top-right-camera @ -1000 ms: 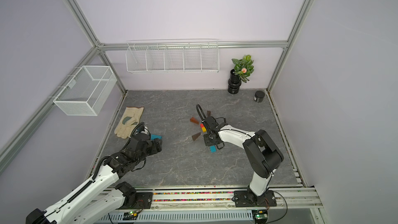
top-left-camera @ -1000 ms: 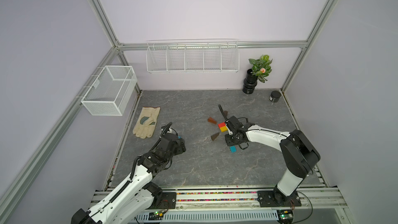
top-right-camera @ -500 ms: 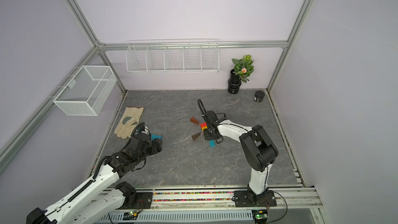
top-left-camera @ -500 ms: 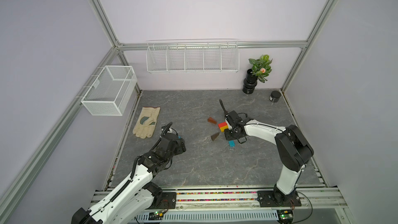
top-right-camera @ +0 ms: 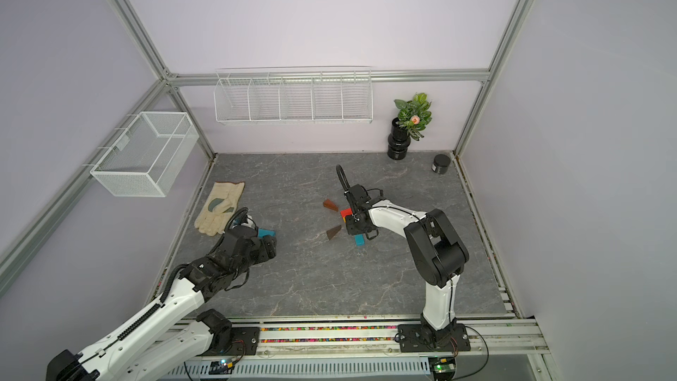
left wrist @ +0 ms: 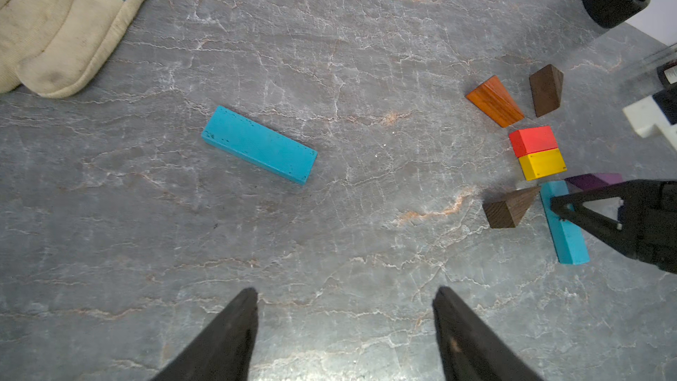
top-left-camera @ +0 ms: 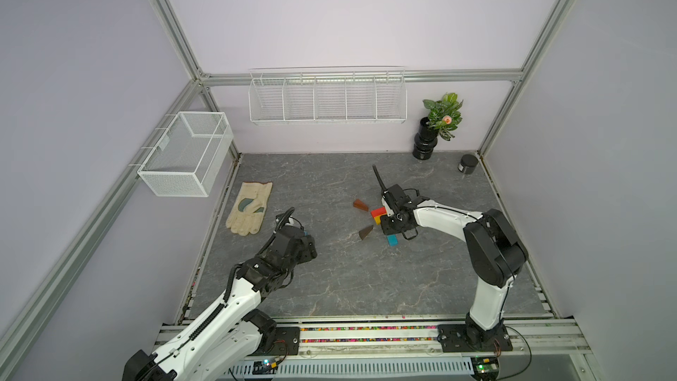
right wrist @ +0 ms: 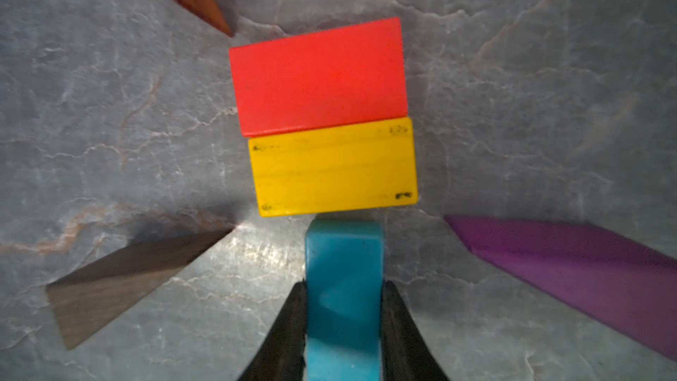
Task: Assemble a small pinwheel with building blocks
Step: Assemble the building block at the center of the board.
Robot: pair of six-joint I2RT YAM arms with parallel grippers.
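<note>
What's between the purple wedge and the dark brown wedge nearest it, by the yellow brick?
A teal bar held in the right gripper lies between the purple wedge and dark brown wedge, seen in the right wrist view.

No readable text, apparently; jar label blurred.

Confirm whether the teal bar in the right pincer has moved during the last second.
Yes. The teal bar, gripped by the right pincer, has slid closer to the yellow brick, which stayed put in both top views.
</note>
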